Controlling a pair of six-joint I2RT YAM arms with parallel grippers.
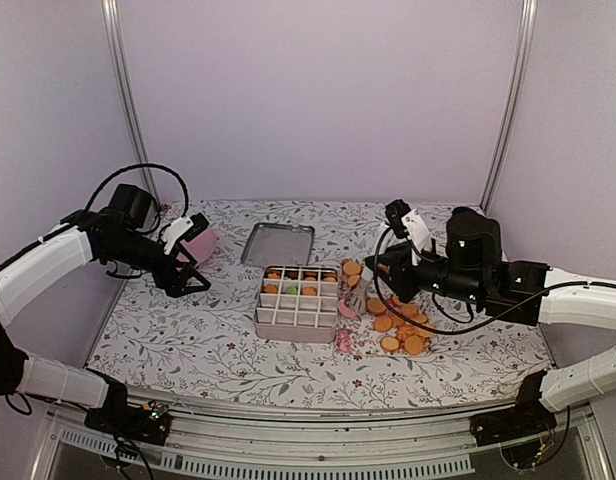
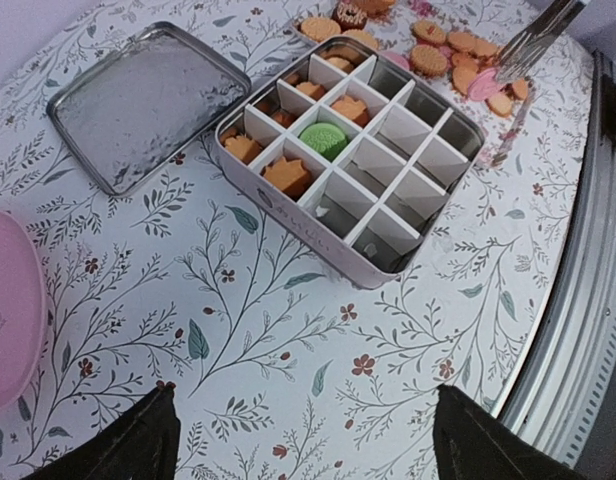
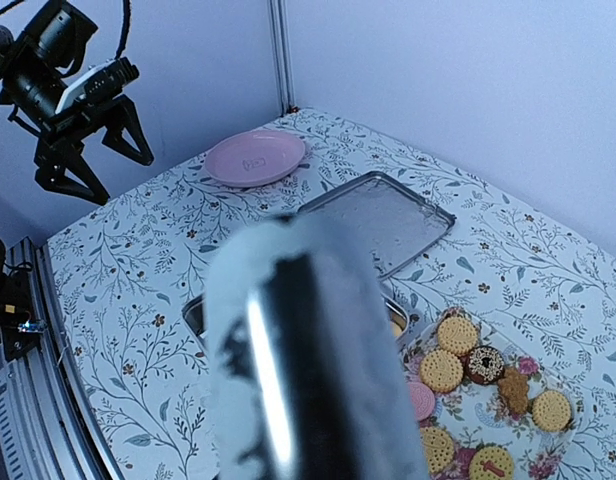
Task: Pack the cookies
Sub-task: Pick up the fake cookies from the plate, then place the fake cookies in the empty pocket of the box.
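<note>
The cookies (image 1: pixel 401 328) lay mostly loose just right of the divided tin (image 1: pixel 293 330). A few were already slotted into its far compartments, and the near ones were bare. The right end effector (image 1: pixel 390 268) hovered over that pile, clamped on metal tongs (image 2: pixel 533 40), likely so the flat biscuits could be pinched without crushing. Left of the tin, the left end effector (image 1: pixel 191 285) hung open and empty, probably to keep clear of the loading path.
</note>
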